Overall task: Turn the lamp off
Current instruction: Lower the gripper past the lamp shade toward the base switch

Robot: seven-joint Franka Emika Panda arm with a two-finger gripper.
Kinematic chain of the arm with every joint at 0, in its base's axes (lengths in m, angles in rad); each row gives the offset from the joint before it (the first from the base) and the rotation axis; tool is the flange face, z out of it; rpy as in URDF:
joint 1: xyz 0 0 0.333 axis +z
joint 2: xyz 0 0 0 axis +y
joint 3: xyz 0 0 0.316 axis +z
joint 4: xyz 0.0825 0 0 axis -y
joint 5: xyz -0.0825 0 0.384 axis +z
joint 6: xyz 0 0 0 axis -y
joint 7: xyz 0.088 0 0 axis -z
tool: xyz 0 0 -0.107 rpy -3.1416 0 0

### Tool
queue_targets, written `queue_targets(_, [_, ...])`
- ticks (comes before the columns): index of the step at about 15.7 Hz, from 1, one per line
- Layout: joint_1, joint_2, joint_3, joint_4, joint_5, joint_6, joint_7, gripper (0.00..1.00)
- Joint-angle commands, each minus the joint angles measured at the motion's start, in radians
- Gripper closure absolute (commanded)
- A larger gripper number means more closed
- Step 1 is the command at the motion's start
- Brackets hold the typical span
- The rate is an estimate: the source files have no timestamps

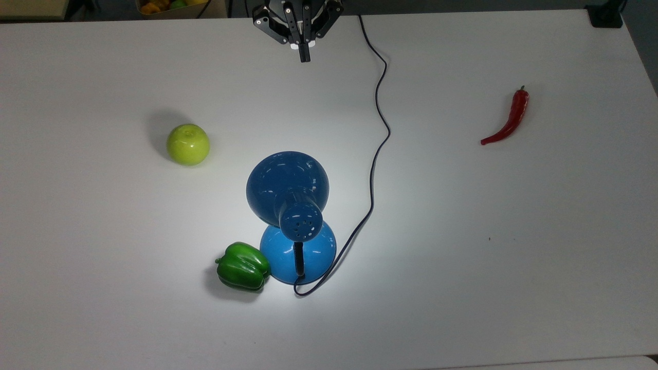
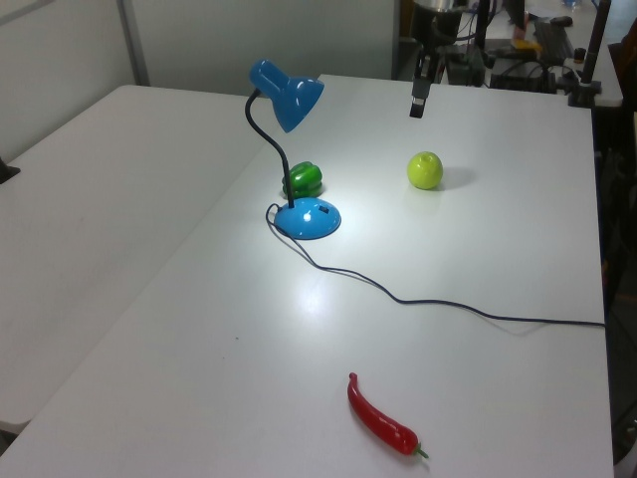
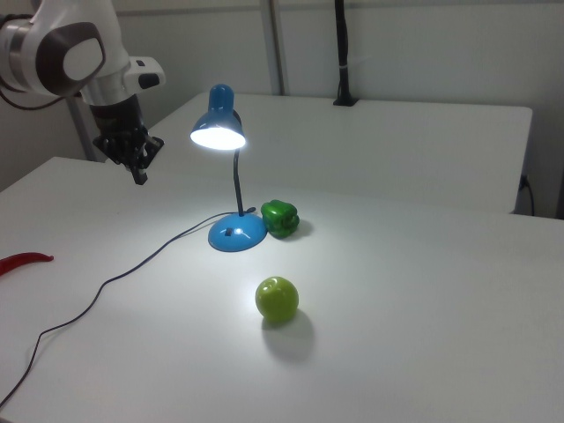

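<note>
One glossy blue dome-shaded desk lamp [image 1: 290,205], lit, one green bell pepper [image 1: 242,267], one green apple [image 1: 188,144] and one red chilli [image 1: 508,120] are seen on the white surface [image 1: 514,246]. The claw [image 1: 305,57], pressed together, hangs well apart from the lamp, towards the top view's upper edge.

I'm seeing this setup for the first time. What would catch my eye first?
The lit blue lamp mid-table, throwing a bright pool of light around its base, with a green pepper right against that base. Next, the green apple and the red chilli lying apart, and the closed gripper above the table's edge.
</note>
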Motion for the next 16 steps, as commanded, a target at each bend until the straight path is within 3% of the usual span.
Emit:
queue_targets(1, [0.009,0.005,-0.005,-0.034,0.024,0.042,-0.009,1.00])
queue_targets(5, [0.009,0.038,-0.005,-0.049,0.024,0.053,-0.014,1.00])
queue_targets(16, [0.006,0.154,-0.008,-0.083,-0.002,0.300,-0.009,1.00])
